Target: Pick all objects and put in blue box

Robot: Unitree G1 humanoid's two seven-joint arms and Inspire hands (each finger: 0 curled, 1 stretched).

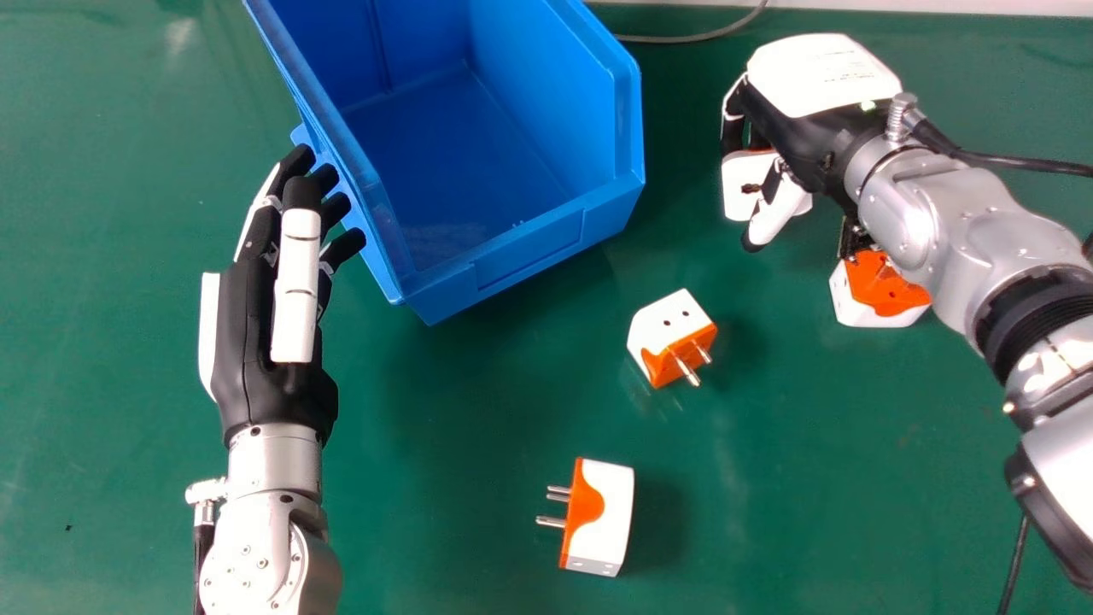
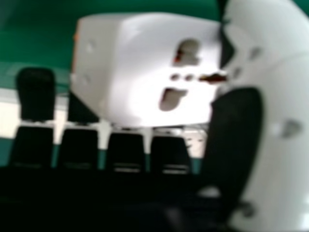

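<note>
White adapter (image 1: 736,198) in right hand (image 1: 794,137)

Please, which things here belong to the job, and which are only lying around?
For the job:
- blue box
- held adapter, in the right hand
- middle adapter
- nearest adapter
- far-right adapter, partly hidden by the arm

Just lying about:
- grey cable behind the box

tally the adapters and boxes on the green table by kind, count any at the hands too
Plug adapters, white and orange: 4
Blue box: 1
Total: 5
</note>
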